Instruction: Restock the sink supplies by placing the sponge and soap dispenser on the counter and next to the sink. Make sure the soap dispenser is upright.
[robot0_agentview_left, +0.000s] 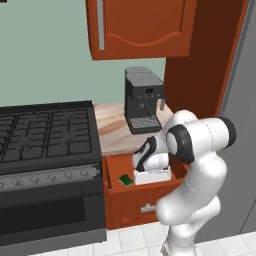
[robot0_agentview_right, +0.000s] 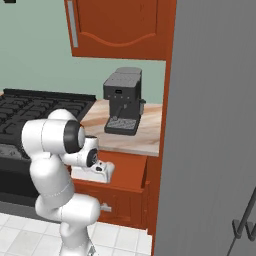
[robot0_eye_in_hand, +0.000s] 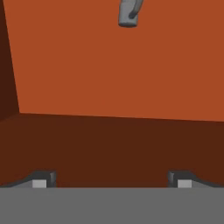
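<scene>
I see a green sponge (robot0_agentview_left: 125, 179) in the reddish-brown drawer (robot0_agentview_left: 114, 170), below the beige veined counter (robot0_agentview_left: 112, 131) carrying a dark grey coffee machine (robot0_agentview_left: 143, 100).

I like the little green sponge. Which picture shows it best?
The left base view: the sponge lies in plain sight in the open drawer, beside the robot's hand. In the right base view the arm hides that spot.
</scene>
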